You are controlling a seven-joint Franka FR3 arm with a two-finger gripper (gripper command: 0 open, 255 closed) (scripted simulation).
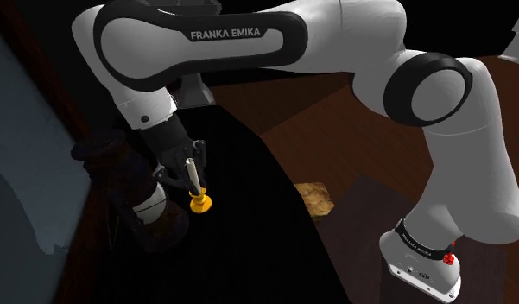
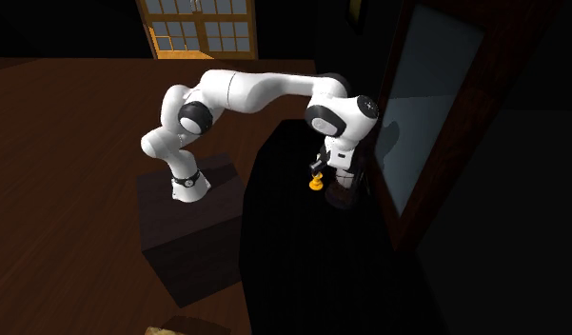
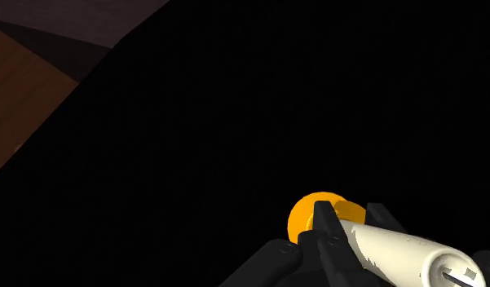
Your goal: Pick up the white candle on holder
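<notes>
A white candle (image 1: 191, 176) stands tilted in a small orange holder (image 1: 200, 204) above the black tabletop (image 1: 249, 250). My black gripper (image 1: 186, 166) is shut on the candle's shaft, with the holder hanging just below the fingers. In the wrist view the candle (image 3: 398, 254) lies between the two fingertips (image 3: 324, 218), and the orange holder (image 3: 310, 215) shows beyond them. From the second exterior view the candle (image 2: 318, 169) and holder (image 2: 315, 186) sit under the hand. I cannot tell whether the holder touches the table.
A dark rounded object (image 1: 158, 220) stands close beside the holder, under the wrist. A tall dark-framed panel (image 2: 422, 105) rises right behind it. A tan item (image 1: 316, 197) lies past the table edge. The arm's base (image 1: 421, 259) sits on its stand.
</notes>
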